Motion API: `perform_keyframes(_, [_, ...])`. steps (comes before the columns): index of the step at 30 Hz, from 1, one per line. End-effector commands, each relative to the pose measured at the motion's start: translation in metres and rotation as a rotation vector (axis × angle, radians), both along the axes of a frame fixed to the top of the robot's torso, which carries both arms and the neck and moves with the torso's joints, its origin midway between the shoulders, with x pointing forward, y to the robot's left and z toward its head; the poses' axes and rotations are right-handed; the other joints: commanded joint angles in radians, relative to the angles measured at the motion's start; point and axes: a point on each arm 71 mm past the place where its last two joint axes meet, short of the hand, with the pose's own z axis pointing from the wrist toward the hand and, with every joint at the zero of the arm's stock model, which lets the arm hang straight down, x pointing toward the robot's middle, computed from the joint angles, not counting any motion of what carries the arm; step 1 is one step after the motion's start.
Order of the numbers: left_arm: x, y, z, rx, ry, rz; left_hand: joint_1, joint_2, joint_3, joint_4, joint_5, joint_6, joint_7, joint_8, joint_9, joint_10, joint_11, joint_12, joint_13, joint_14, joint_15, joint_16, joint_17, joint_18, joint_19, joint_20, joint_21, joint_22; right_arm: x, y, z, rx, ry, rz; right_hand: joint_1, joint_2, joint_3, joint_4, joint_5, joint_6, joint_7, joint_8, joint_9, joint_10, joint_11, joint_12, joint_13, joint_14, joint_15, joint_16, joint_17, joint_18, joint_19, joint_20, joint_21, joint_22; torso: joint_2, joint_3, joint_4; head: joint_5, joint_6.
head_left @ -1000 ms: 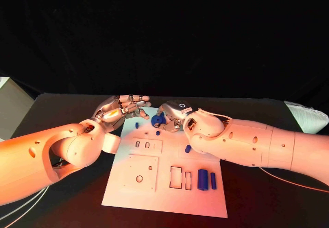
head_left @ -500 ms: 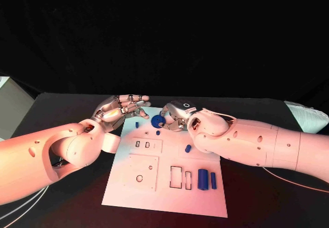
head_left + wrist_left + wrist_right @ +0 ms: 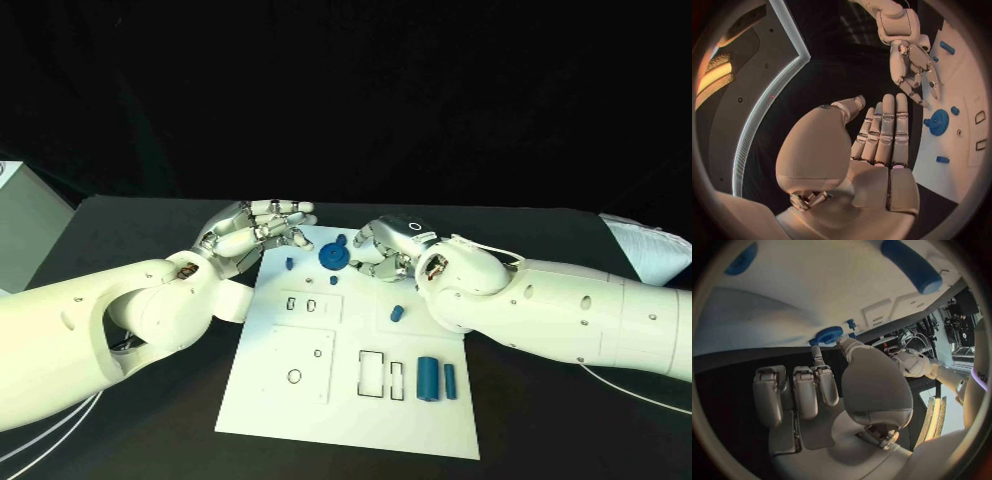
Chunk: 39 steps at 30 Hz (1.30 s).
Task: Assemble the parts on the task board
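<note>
head view: white rectangular task board (image 3: 346, 400) lies on the black table (image 3: 130, 225). round blue gear-like part (image 3: 332, 257) sits near its far edge, between the left hand (image 3: 260, 228) and the right hand (image 3: 387, 243); their grip is unclear here.

left wrist view: left hand (image 3: 873, 145) is flat, fingers pressed together, holding nothing, beside the board edge. the right hand (image 3: 912, 62) is above the board, apart from the blue part (image 3: 938, 121).

right wrist view: right hand (image 3: 823, 390) fingers are curled, empty.
</note>
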Motion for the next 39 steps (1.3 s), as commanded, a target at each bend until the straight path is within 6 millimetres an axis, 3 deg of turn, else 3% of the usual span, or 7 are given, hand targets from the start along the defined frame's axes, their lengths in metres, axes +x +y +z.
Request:
perform_keyframes(1, [-0.001, -0.001, 0.001, -0.008, -0.008, -0.015, -0.010, 0.000, 0.002, 0.001, 0.000, -0.009, 0.025, -0.003, -0.001, -0.006, 0.003, 0.002, -0.001, -0.005, 0.000, 0.004, -0.001, 0.009, -0.006, 0.000, 0.004, 0.001, -0.006, -0.007, 0.010, 0.093, -0.064, 0.012, 0.005, -0.001, 0.013, -0.004, 0.009, 0.009, 0.001, -0.001, 0.002, 0.045, 0.002, 0.005, 0.187, 0.090, 0.004, 0.001, 0.212, -0.004, 0.080, 0.005, 0.004, 0.232, -0.003, 0.0014, -0.0048, -0.001, 0.003])
perform_keyframes(5, [0.000, 0.000, 0.001, -0.007, -0.008, -0.012, -0.010, 0.000, 0.002, 0.001, 0.000, -0.009, 0.025, -0.003, -0.001, -0.006, 0.003, 0.002, -0.001, -0.005, 0.000, 0.004, -0.001, 0.009, -0.006, 0.000, 0.004, 0.001, -0.014, -0.028, 0.020, 0.164, -0.073, 0.008, 0.032, -0.013, 0.037, -0.018, 0.008, 0.015, 0.000, -0.003, 0.003, 0.044, 0.001, 0.003, 0.186, 0.088, 0.002, -0.001, 0.207, -0.003, 0.077, 0.003, 0.000, 0.229, -0.006, 0.0045, -0.0105, -0.004, 0.007])
perform_keyframes(10, [0.002, 0.003, 0.001, -0.004, -0.009, -0.002, -0.012, 0.000, 0.004, 0.002, 0.000, -0.011, 0.025, -0.003, -0.002, -0.008, 0.003, 0.003, -0.001, -0.006, 0.000, 0.006, -0.003, 0.009, -0.010, 0.001, 0.007, 0.003, -0.020, -0.071, 0.032, 0.241, -0.021, 0.002, 0.078, -0.037, 0.054, -0.043, -0.062, 0.021, 0.001, -0.006, 0.005, 0.040, 0.002, -0.006, 0.181, 0.088, 0.001, -0.002, 0.206, 0.001, 0.070, 0.002, -0.010, 0.221, -0.010, 0.0088, -0.0156, -0.009, 0.007])
perform_keyframes(18, [0.003, 0.006, 0.000, -0.002, -0.009, 0.003, -0.012, 0.000, 0.004, 0.001, 0.000, -0.011, 0.025, -0.003, -0.002, -0.008, 0.003, 0.003, -0.001, -0.006, 0.000, 0.006, -0.003, 0.009, -0.010, 0.001, 0.007, 0.003, -0.020, -0.130, 0.033, 0.245, 0.046, -0.017, 0.128, -0.072, 0.045, -0.076, -0.098, 0.015, 0.003, -0.014, 0.004, 0.033, 0.004, -0.017, 0.174, 0.089, 0.002, 0.000, 0.211, 0.001, 0.068, 0.003, -0.013, 0.220, -0.015, 0.0171, -0.0265, -0.019, 0.013])
perform_keyframes(26, [0.005, 0.007, -0.002, -0.001, -0.009, 0.007, -0.012, 0.000, 0.004, 0.001, 0.000, -0.011, 0.025, -0.003, -0.002, -0.008, 0.003, 0.003, -0.001, -0.006, 0.000, 0.006, -0.003, 0.009, -0.010, 0.001, 0.007, 0.003, -0.022, -0.162, 0.021, 0.223, 0.092, -0.050, 0.151, -0.084, -0.004, -0.079, -0.094, -0.004, 0.005, -0.029, 0.001, 0.025, 0.005, -0.028, 0.166, 0.089, 0.005, 0.000, 0.212, 0.002, 0.065, 0.006, -0.018, 0.217, -0.016, 0.0306, -0.0401, -0.026, 0.013])
perform_keyframes(35, [0.005, 0.007, -0.002, -0.001, -0.008, 0.004, -0.012, 0.000, 0.004, 0.001, 0.000, -0.011, 0.025, -0.003, -0.002, -0.008, 0.003, 0.003, -0.001, -0.006, 0.000, 0.006, -0.003, 0.009, -0.010, 0.001, 0.007, 0.003, -0.018, -0.168, 0.000, 0.201, 0.147, -0.085, 0.183, -0.069, -0.067, -0.066, -0.098, -0.018, 0.007, -0.042, -0.001, 0.020, 0.007, -0.035, 0.162, 0.089, 0.008, 0.000, 0.213, 0.004, 0.062, 0.008, -0.023, 0.214, -0.015, 0.0319, -0.0390, -0.025, 0.011])
perform_keyframes(39, [0.005, 0.007, -0.002, -0.002, -0.007, 0.002, -0.012, 0.000, 0.004, 0.001, 0.000, -0.011, 0.025, -0.003, -0.002, -0.008, 0.003, 0.003, -0.001, -0.006, 0.000, 0.006, -0.003, 0.009, -0.010, 0.001, 0.007, 0.003, -0.015, -0.165, -0.012, 0.194, 0.174, -0.115, 0.197, -0.061, -0.078, -0.064, -0.095, -0.020, 0.007, -0.044, -0.001, 0.022, 0.007, -0.033, 0.164, 0.089, 0.008, 0.000, 0.213, 0.003, 0.063, 0.008, -0.023, 0.215, -0.014, 0.0273, -0.0338, -0.023, 0.007])
